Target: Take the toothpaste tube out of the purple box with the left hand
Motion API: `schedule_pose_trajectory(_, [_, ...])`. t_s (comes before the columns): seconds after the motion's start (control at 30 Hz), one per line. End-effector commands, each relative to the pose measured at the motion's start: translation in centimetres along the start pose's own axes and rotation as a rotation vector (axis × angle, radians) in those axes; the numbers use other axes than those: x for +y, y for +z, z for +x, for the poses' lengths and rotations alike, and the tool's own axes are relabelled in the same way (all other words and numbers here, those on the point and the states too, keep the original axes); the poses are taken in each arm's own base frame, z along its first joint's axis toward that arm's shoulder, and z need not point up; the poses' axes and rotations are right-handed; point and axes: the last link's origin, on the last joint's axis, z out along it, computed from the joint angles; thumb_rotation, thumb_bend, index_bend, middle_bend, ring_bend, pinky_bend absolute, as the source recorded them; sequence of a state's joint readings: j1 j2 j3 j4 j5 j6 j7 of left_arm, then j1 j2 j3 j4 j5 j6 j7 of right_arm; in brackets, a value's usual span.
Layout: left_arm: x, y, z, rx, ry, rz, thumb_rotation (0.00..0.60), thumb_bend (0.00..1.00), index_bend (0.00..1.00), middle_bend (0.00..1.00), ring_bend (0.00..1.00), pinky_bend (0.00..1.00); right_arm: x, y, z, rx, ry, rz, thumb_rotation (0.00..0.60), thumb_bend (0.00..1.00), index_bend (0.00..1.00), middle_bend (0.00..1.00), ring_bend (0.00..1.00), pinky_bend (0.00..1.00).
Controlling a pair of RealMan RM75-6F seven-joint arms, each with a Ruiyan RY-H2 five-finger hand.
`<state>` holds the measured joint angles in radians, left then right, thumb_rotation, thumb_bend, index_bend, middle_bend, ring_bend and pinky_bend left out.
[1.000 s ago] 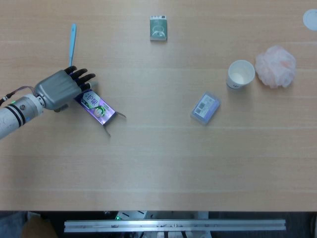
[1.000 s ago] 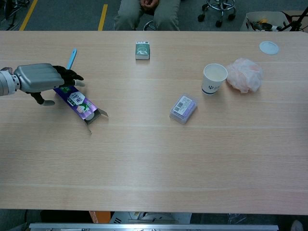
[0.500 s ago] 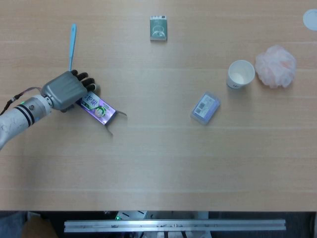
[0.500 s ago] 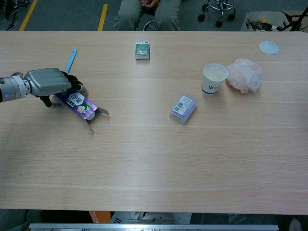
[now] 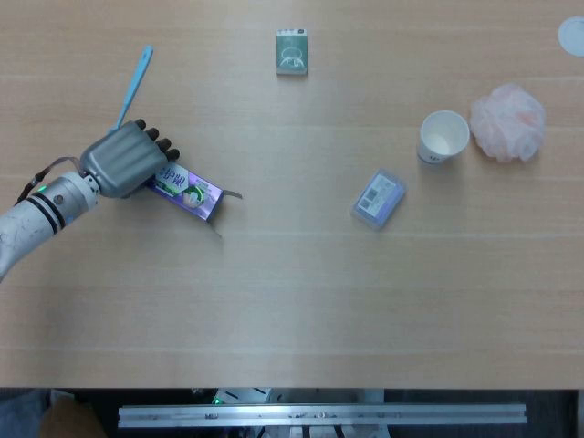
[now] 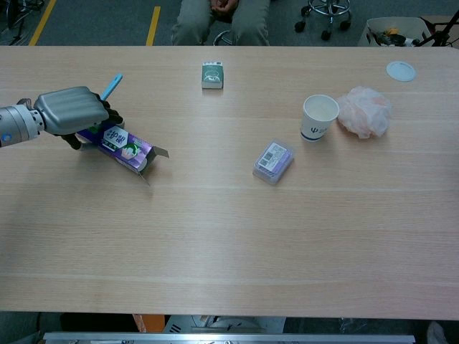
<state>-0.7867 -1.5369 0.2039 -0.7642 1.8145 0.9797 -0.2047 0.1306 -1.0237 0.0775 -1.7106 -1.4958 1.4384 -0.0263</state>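
The purple box [image 5: 189,191] lies on the table at the left, its open flaps pointing right. My left hand [image 5: 123,162] has its fingers curled over the box's left end and grips it. In the chest view the same hand [image 6: 68,111] covers that end of the box [image 6: 123,143]. The toothpaste tube is hidden inside the box. My right hand shows in neither view.
A blue toothbrush [image 5: 134,84] lies tilted just behind my left hand. Farther off are a green packet [image 5: 292,51], a small bluish pack [image 5: 379,198], a paper cup [image 5: 443,137], a pink bath puff [image 5: 507,121] and a white lid [image 5: 572,35].
My left hand closed over the box's left end and swung the box, so its open end sits farther right and back. The toothbrush got nudged and now leans to the right.
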Motion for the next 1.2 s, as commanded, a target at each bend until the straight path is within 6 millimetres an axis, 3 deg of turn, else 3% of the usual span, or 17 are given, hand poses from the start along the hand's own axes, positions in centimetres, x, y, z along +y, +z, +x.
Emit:
schedule_pose_trajectory(0.03, [-0.2,-1.2,2.6,0.075,0.032,0.04,0.6,0.29,0.37,0.44,0.36,0.48,0.1,0.0,0.0,0.003,0.005,0.001,0.6,0.29,0.31,0.39,0.28,0.34])
schedule_pose_trajectory(0.33, [2.3,-2.3,5.3,0.071,0.228,0.113,0.6,0.29,0.36,0.43,0.36,0.48,0.3,-0.3,0.0,0.004,0.012,0.004,0.6,0.29,0.31,0.39,0.28,0.34])
schedule_pose_trajectory(0.83, [6.3,-0.9,7.2,0.125,0.579,0.319,0.6,0.29,0.33,0.41,0.35,0.48,0.7,-1.0,0.4,0.014,0.016,-0.01,0.6,0.29,0.31,0.39,0.28,0.34])
schedule_pose_trajectory(1.2, [5.6,-0.2,7.2,0.118,0.58,0.359,0.6,0.29,0.33,0.41,0.35,0.48,1.3,-1.3,0.2,0.009,0.021,-0.023,0.6,0.29,0.31,0.39,0.28,0.34])
